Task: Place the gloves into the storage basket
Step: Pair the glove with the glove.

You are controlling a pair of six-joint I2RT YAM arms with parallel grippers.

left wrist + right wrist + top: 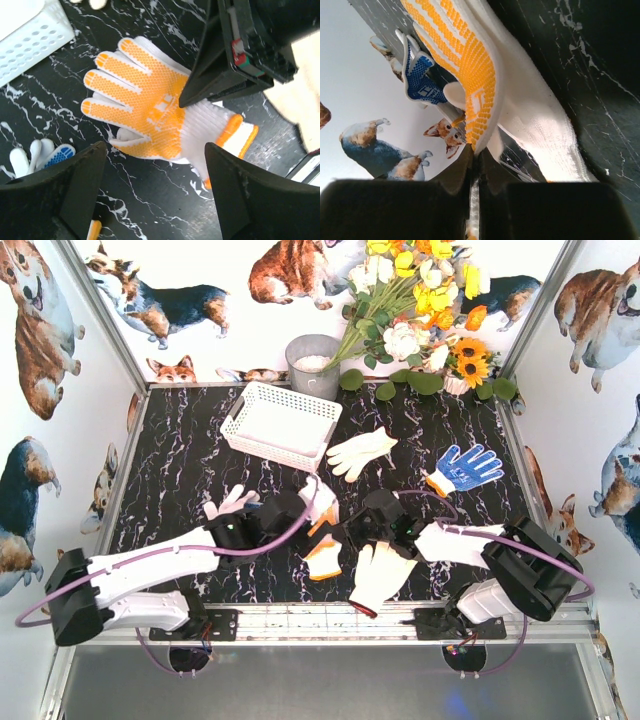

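The orange-dotted glove (142, 107) lies palm up on the black marbled bench (180, 460). It sits near the middle, between the 2 arms and on the near side of the storage basket (280, 425). Its fingers point toward the basket and its orange-trimmed cuff points away.

The right hand (475, 150) has its fingers pressed together on the edge of this glove, at the palm close to the cuff, with the dotted knit pinched at the tips. The left hand (155, 147) hangs over the same glove with its fingers wide apart, the gap facing the thumb side of the palm, gripping nothing. Whether those fingers touch the knit I cannot tell.

The basket is white with slotted sides and stands far and left of centre, set at an angle.

4 other gloves lie on the bench outside it:
- A plain white glove (362, 452) lies just right of the basket.
- A blue-dotted glove (465, 468) lies further right.
- A red-cuffed white glove (380, 575) lies at the near edge, beside the right arm.
- A blue-tipped glove (50, 155) lies on the left by the left arm.

A grey bucket (312, 365) stands behind the basket, with flowers (420, 300) to its right.
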